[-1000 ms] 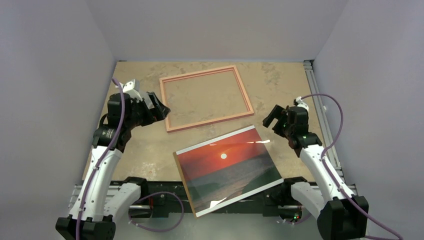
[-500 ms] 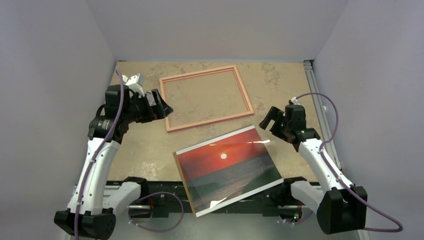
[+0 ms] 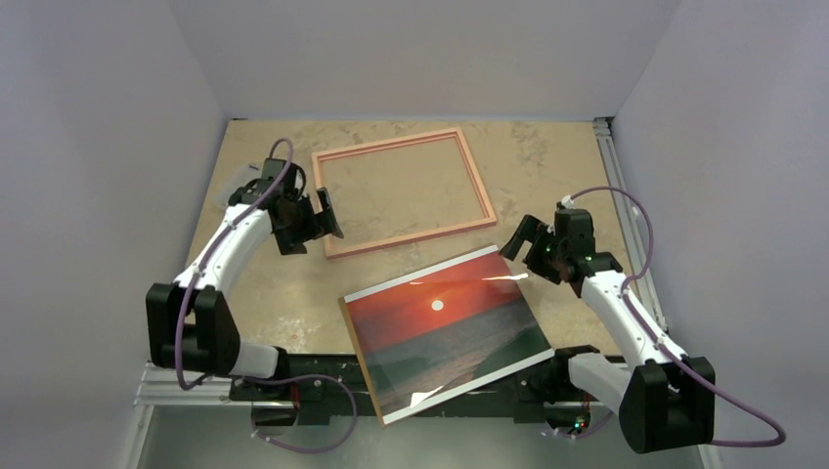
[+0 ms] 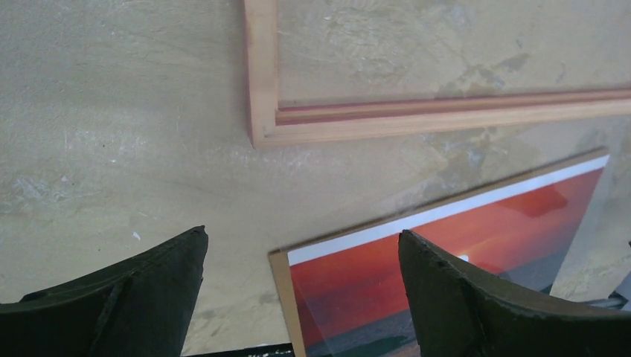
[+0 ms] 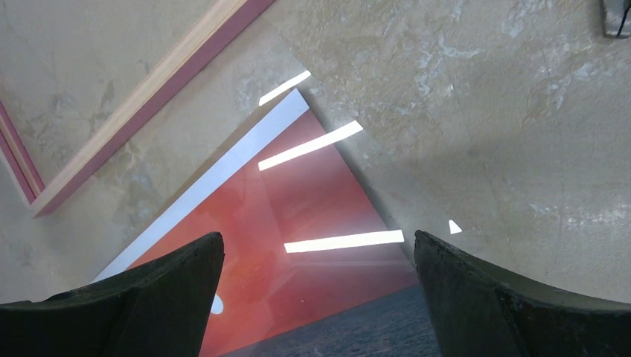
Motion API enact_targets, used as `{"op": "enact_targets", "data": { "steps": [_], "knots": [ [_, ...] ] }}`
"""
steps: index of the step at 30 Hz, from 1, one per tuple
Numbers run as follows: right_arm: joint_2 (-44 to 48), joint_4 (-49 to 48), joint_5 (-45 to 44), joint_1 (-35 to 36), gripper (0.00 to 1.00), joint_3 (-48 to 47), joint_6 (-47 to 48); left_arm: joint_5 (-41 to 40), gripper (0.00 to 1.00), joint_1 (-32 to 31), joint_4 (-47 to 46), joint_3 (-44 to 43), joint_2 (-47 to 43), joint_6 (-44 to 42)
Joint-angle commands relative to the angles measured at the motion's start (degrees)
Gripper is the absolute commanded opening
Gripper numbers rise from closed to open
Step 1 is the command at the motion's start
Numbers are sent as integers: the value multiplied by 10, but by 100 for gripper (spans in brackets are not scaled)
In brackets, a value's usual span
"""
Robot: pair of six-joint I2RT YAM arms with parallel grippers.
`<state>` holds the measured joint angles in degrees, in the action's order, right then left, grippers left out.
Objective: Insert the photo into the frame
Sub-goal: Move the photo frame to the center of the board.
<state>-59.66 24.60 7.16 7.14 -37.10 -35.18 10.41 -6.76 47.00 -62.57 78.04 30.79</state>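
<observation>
1. While both arms hover with nothing held, the photo [image 3: 445, 327] lies face up, skewed, at the table's [image 3: 274, 293] near edge, apart from the frame [image 3: 411, 237].
2. Left gripper [image 3: 318, 227] gapes wide by the frame's near-left corner, probably to steady it.
3. Right gripper [image 3: 520, 244], also released, hangs over the photo's far corner, looks lined up for a pickup.

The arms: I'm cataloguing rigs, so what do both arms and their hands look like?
The left arm and right arm have white curved shells between chunky black joints. A purple cable loops along each one. The left hand and right hand are black, each with two broad matte fingers that curve to a blunt tip. No markings are readable.
</observation>
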Motion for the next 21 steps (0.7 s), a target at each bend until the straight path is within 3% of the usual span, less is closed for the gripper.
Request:
{"op": "enact_targets", "data": {
  "steps": [1,11,21],
  "knots": [
    [5,-13,31,1,98,16,3,-40,94,3,-17,-38,73,42],
    [2,6,29,1,98,21,26,-63,90,3,-39,-119,217,50],
    [-29,6,36,1,98,13,31,-52,74,-1,-42,-181,322,40]
  ]
}}
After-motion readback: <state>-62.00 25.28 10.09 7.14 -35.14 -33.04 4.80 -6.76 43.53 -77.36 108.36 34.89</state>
